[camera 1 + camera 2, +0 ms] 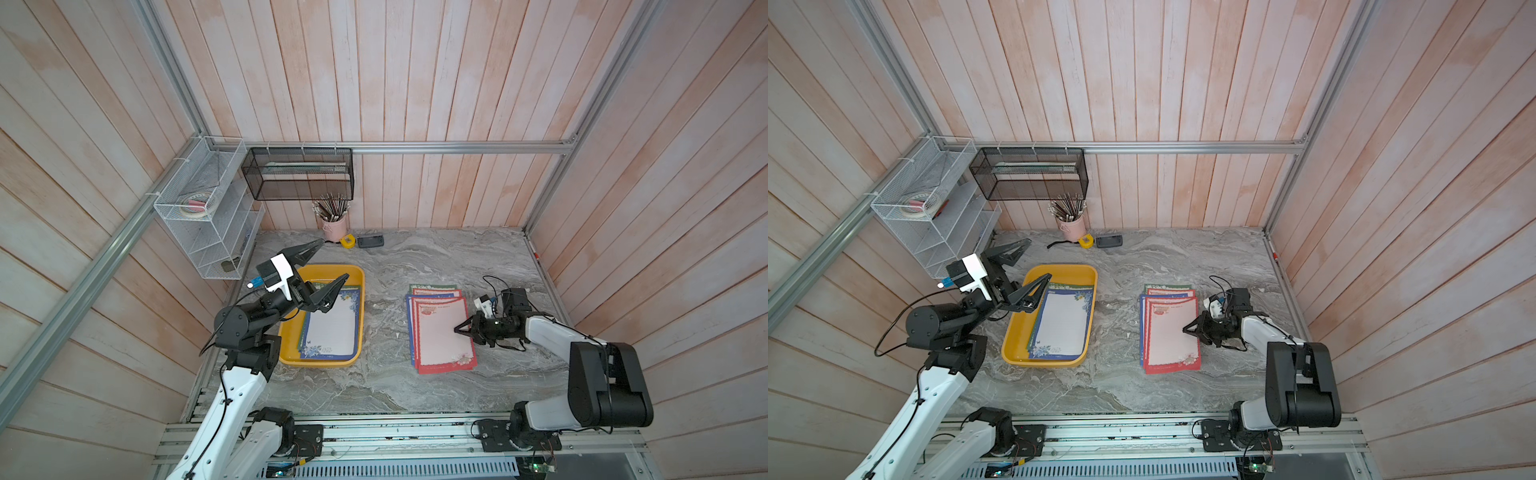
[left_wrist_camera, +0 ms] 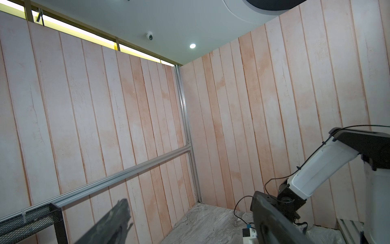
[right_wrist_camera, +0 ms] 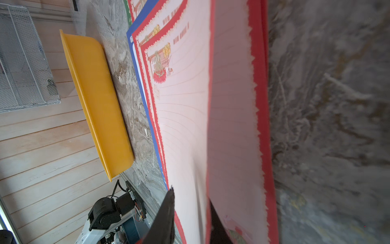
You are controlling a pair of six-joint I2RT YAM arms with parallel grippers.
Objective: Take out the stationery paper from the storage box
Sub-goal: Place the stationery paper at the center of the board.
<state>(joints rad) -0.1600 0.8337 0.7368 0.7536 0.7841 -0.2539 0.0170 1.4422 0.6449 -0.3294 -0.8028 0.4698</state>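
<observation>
Right gripper (image 1: 456, 329) stands slightly parted about the removed pile's top red sheet (image 1: 442, 336) (left gripper (image 1: 332, 259) gapes, empty); blue-bordered stationery paper (image 1: 332, 328) waits inside the storage box (image 1: 361, 311).

One storage box (image 1: 320, 360), two paper stacks (image 1: 332, 328) (image 1: 442, 336)

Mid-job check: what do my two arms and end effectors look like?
The left arm and right arm have white shells over black joints, with thin black cables tied along them. The left end effector and right end effector each have two black, tapering, triangular fingers. A white camera block sits at each wrist; the left one carries a blue plug.
</observation>
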